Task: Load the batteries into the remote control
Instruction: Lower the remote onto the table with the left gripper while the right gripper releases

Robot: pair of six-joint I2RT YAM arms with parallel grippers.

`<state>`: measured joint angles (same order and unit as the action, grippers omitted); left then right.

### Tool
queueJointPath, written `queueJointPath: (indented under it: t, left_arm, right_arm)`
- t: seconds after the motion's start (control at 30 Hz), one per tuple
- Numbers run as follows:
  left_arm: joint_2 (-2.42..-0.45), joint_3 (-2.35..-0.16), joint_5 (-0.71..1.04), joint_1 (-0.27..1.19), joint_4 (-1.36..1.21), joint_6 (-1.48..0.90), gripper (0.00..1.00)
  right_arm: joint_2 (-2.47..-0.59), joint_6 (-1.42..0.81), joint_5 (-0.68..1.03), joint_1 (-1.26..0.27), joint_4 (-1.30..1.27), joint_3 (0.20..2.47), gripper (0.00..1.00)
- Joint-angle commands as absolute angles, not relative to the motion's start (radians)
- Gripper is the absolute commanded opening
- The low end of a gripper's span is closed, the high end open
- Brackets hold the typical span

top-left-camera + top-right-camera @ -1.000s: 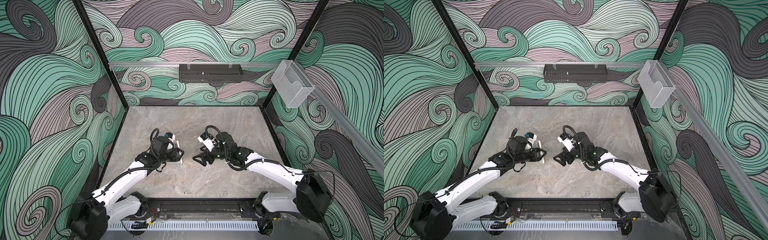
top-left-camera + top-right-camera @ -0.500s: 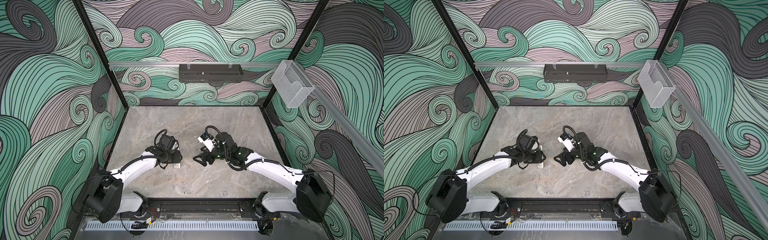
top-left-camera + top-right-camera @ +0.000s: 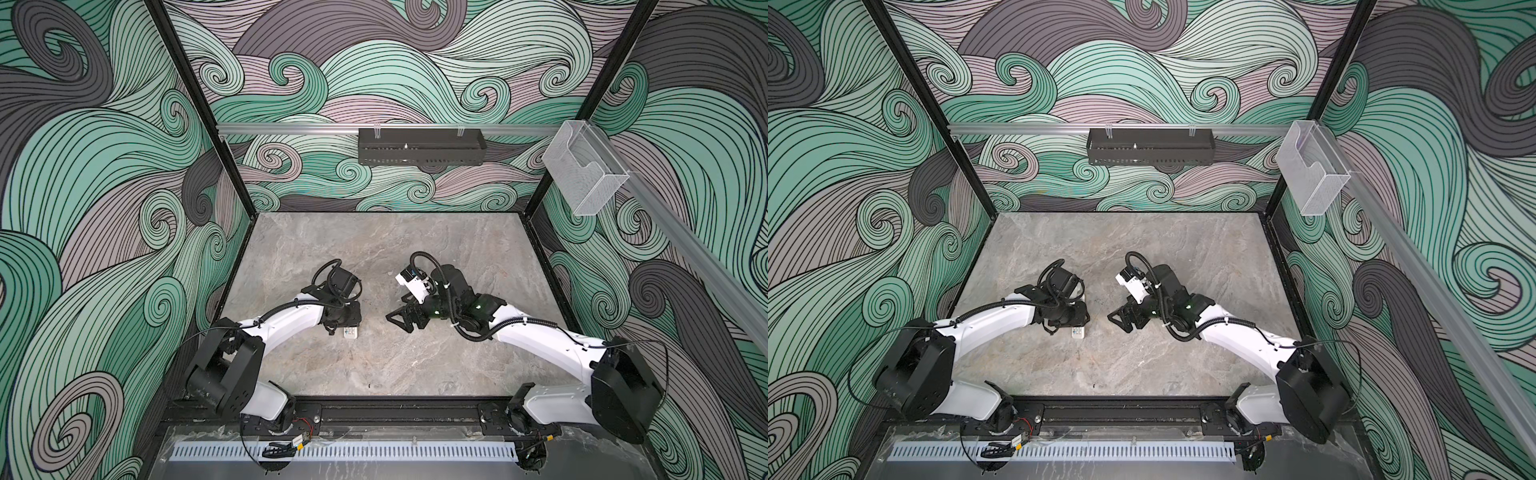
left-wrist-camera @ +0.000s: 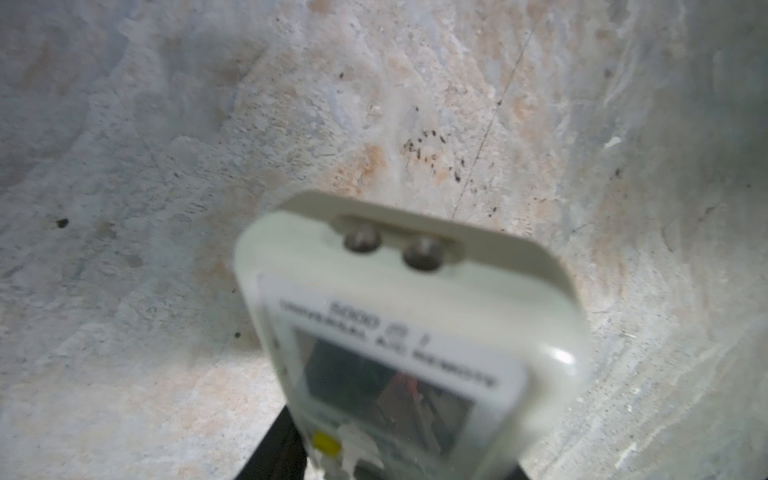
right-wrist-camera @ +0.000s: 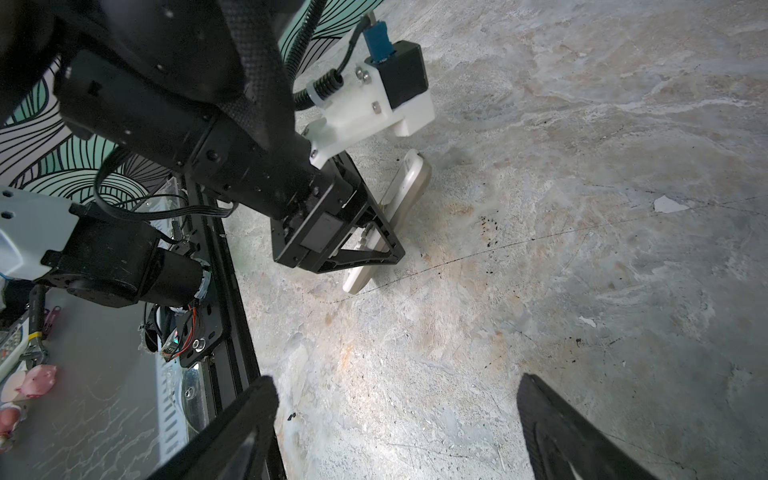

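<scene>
The remote control (image 5: 409,178) lies crosswise in the left pincer (image 5: 380,226), which is clenched on its middle and holds it tilted just over the desk (image 5: 582,291). In both top views one end pokes out at that pincer's 6 o'clock. The right pincer (image 3: 398,324), at the remote's 3 o'clock, stands wide apart, released, touching nothing.

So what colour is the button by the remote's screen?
Yellow button on the slim white remote control, clearest in the left wrist view.
</scene>
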<state>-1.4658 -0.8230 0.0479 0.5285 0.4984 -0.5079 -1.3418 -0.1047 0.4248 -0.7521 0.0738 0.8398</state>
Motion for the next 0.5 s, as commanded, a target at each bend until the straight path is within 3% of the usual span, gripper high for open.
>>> queueJointPath:
  t: [0.0,0.47]
  left_arm:
    - [-1.497,-0.862,0.0,0.541,0.548,-0.504,0.0]
    - [-1.588,-0.864,-0.042,0.567,0.513,-0.538,0.0]
  right_arm:
    - [-1.352,-0.09,0.415,-0.749,0.079,0.852,0.91]
    - [-1.356,-0.088,0.412,-0.748,0.08,0.851,0.91]
